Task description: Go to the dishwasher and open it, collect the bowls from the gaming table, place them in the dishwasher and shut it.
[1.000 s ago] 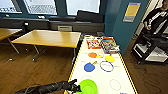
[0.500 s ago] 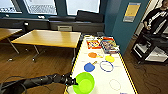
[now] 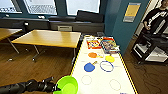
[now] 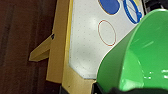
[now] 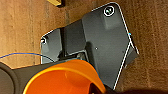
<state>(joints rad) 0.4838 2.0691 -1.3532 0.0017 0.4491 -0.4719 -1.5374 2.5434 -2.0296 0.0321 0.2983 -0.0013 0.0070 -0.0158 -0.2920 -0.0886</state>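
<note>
The large lime-green bowl (image 3: 67, 86) hangs at the near left corner of the gaming table (image 3: 100, 80), half over its yellow edge. My left gripper (image 3: 55, 88) comes in from the left and is shut on its rim. In the left wrist view the green bowl (image 4: 140, 57) looms over the white tabletop (image 4: 85, 45). In the right wrist view the small orange bowl (image 5: 62, 80) sits right at my right gripper (image 5: 98, 88), held above the floor. The dishwasher is out of view.
Colourful game boxes (image 3: 102, 43) and flat printed circles lie on the table's far half. A wooden table (image 3: 50, 38) stands to the left. A person (image 3: 156, 17) and a black cart (image 3: 152, 47) are at the right. My dark base (image 5: 95, 42) sits on the wood floor.
My left arm has drawn back to the left with the green bowl, from over the tabletop to its near left edge.
</note>
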